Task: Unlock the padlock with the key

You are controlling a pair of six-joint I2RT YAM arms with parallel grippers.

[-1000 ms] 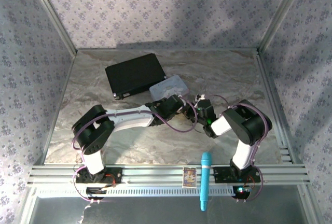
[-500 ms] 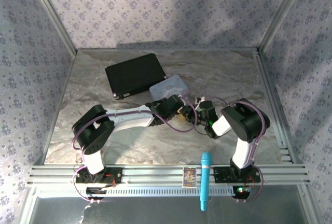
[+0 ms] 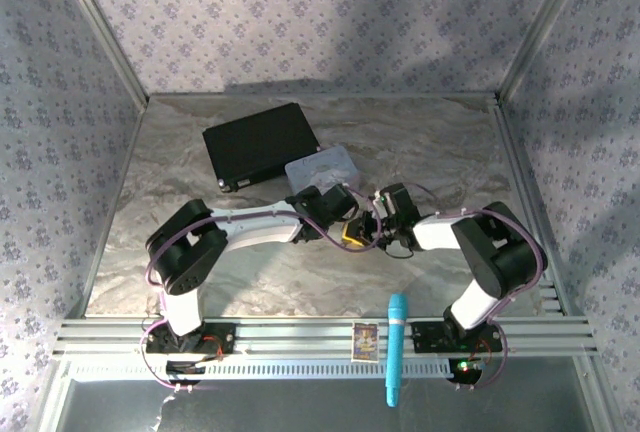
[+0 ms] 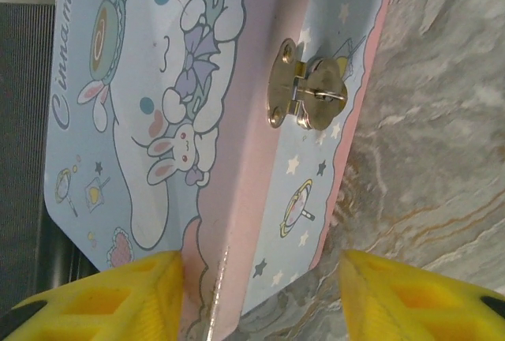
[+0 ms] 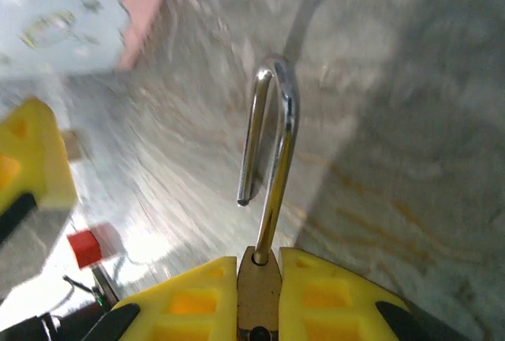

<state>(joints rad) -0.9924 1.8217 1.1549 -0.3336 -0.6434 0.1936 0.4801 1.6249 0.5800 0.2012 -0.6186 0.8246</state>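
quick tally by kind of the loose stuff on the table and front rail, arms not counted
black case: 1
pastel tin: 1
padlock: 1
blue pen-like tool: 1
small card: 1
red cube: 1
total made out: 6

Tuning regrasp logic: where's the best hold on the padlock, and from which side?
Take the padlock by its brass body, pinched across the flat faces, coming from the end opposite the shackle, as the right gripper has it. The shackle is thin, round and open, one end free, so it would likely slip or swing.
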